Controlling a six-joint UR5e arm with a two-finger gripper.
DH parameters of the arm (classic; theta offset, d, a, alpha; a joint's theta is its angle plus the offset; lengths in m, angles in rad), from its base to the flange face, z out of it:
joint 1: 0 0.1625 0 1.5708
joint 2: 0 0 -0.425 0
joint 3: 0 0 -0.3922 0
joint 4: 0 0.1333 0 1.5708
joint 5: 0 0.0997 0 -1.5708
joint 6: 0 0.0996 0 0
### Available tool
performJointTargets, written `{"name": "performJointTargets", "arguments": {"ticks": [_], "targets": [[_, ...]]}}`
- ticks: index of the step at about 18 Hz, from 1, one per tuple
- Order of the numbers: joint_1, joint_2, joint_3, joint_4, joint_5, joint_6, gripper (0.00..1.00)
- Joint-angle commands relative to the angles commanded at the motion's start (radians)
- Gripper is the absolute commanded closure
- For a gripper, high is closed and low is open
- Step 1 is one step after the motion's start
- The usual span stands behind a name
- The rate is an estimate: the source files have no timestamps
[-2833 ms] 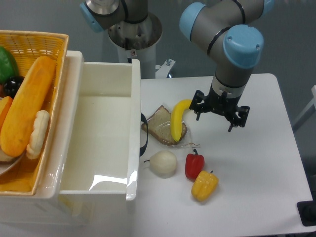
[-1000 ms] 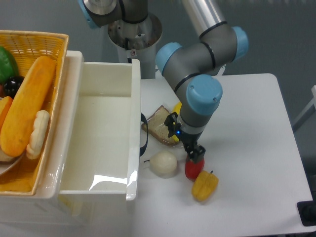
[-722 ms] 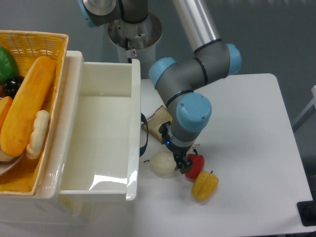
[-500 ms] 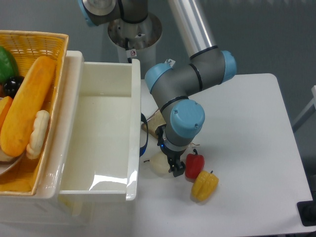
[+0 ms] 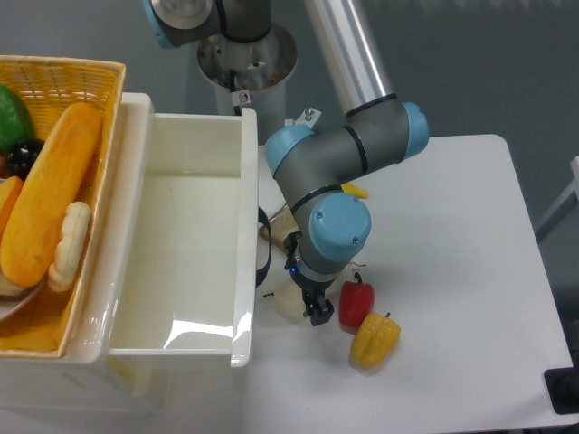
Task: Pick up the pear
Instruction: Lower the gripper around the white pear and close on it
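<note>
Peppers sit nearest on the white table: a yellow pepper at the front, a red pepper just behind it, the two close together. Left of the red one, the pear lies by the corner of the white bin, only a pale sliver of it showing. The hand is down right over it, one dark finger visible between pear and red pepper; whether the fingers are apart or clamped on the fruit, I cannot tell, as the wrist blocks the view. Behind the wrist, a slice of bread peeks out, and a tip of the banana shows past the elbow. Far left, a wicker basket holds a long loaf and other foods.
</note>
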Motion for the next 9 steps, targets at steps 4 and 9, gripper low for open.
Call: {"name": "performJointTargets", "arguments": {"ticks": [4,9], "targets": [[0.0,-0.011,0.002,0.002,0.0,-0.002,0.0],[-0.002,-0.026,0.003,0.005,0.0,-0.005,0.0]]}}
